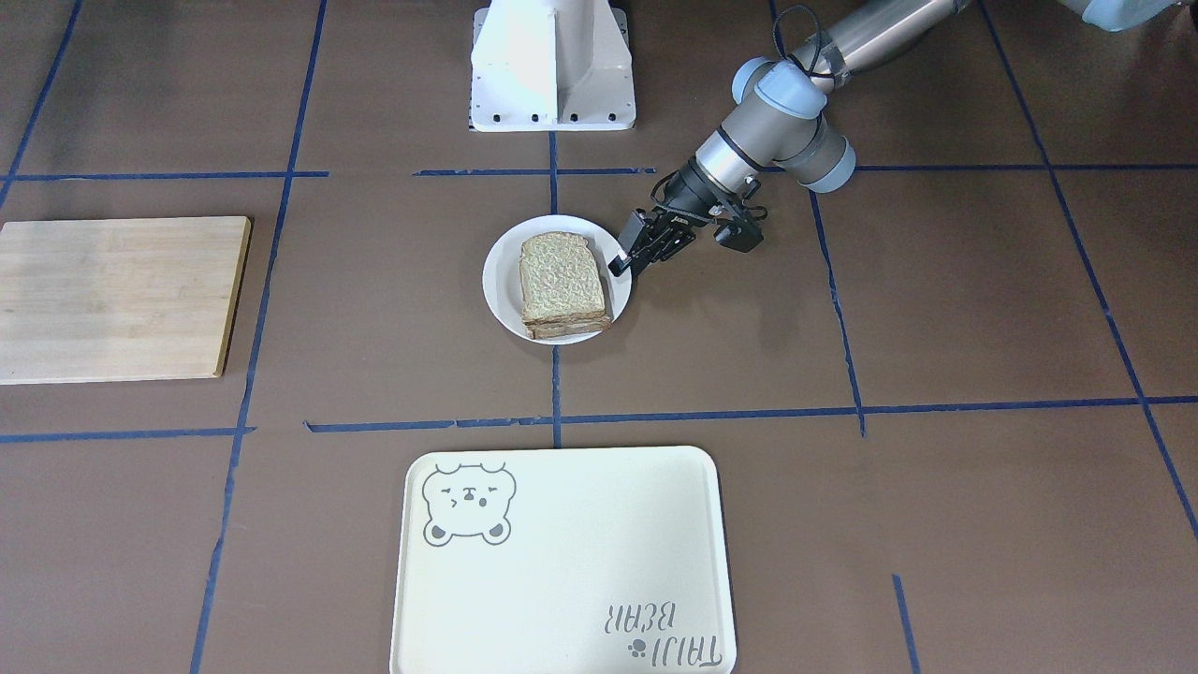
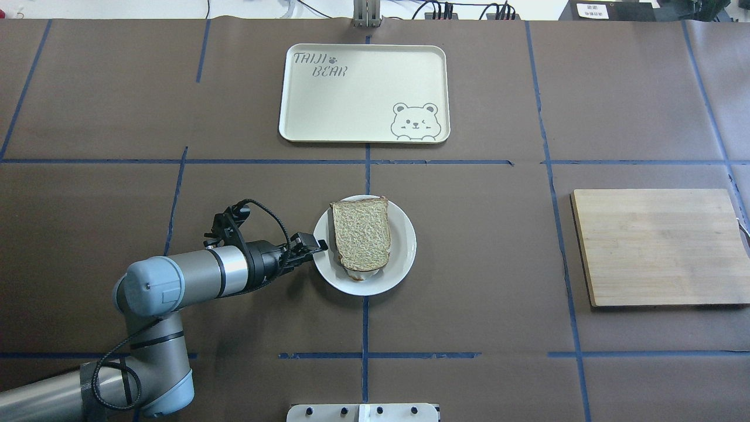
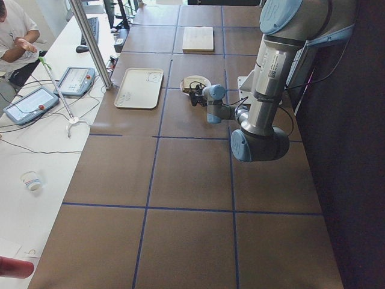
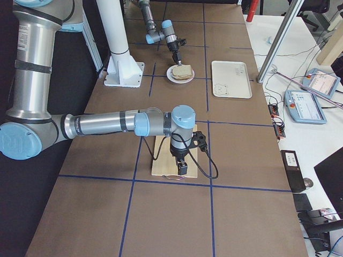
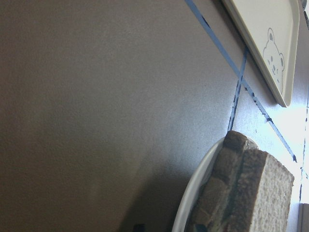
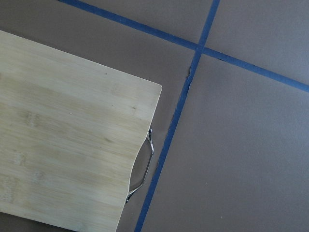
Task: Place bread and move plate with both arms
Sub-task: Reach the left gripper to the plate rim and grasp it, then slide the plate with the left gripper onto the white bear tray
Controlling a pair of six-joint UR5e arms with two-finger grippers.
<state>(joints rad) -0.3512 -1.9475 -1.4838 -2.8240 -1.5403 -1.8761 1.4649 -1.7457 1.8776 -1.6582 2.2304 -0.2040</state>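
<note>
The speckled tan bread [image 1: 562,281] lies on top of a stack of slices on the small white plate [image 1: 501,281] at the table's middle. It also shows in the overhead view [image 2: 360,234] and the left wrist view [image 5: 251,188]. My left gripper [image 1: 622,265] is low at the plate's rim on the robot's left side, its fingers partly open and closing at that rim [image 2: 319,245]. My right gripper [image 4: 182,169] shows only in the exterior right view, above the near end of the cutting board; I cannot tell whether it is open or shut.
A cream bear tray [image 2: 363,94] lies beyond the plate, across a blue tape line. A wooden cutting board [image 2: 659,246] with a metal handle [image 6: 142,169] lies on the robot's right. The white pedestal [image 1: 552,65] stands behind the plate.
</note>
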